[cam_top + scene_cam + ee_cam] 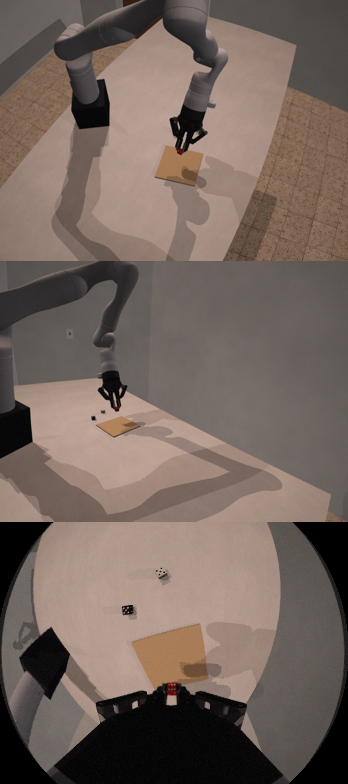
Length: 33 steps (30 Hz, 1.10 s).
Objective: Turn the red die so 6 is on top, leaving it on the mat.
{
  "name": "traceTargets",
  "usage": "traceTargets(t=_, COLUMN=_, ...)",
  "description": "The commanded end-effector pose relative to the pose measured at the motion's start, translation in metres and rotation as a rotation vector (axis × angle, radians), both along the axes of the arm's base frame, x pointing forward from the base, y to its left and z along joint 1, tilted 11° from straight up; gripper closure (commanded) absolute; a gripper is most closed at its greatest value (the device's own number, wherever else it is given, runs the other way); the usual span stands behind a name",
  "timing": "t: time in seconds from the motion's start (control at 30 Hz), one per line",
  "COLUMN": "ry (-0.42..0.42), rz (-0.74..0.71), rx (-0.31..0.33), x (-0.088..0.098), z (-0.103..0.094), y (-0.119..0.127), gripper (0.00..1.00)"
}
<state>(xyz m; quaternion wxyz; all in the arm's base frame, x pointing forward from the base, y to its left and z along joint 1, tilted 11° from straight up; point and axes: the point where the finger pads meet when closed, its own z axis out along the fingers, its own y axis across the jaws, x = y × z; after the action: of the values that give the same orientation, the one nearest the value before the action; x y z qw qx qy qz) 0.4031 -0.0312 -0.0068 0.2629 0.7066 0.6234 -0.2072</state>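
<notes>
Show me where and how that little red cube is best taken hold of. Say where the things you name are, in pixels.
Probably by two opposite flat sides, coming from above, as the hand (181,148) (116,406) (171,689) does now. The red die (179,151) (116,409) (172,688) is a small cube, so parallel faces suit two fingers. It hangs above the mat (178,165) (115,426) (167,649), its lower part free.
</notes>
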Motion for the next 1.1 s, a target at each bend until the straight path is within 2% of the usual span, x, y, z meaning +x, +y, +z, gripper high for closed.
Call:
traceTargets(t=0.0, ry=-0.007, rz=-0.005, rx=0.001, x=0.0017, z=0.0037, y=-0.0024, gripper=0.89)
traceTargets(t=0.13, ry=-0.007, rz=-0.004, rx=0.014, x=0.0017, z=0.0033, y=-0.0027, gripper=0.89)
traceTargets(t=0.33, ry=-0.01, rz=0.002, rx=0.091, x=0.0019, z=0.0021, y=-0.0043, gripper=0.89)
traceTargets(t=0.4, ry=-0.01, rz=0.002, rx=0.091, x=0.0019, z=0.0021, y=-0.0043, gripper=0.89)
traceTargets(t=0.6, ry=-0.02, rz=0.015, rx=0.197, x=0.0017, z=0.003, y=-0.005, gripper=0.89)
traceTargets(t=0.73, ry=-0.028, rz=0.023, rx=0.246, x=0.0014, z=0.0045, y=-0.0049, gripper=0.89)
traceTargets(t=1.07, ry=-0.03, rz=0.026, rx=0.261, x=0.0009, z=0.0065, y=-0.0071, gripper=0.89)
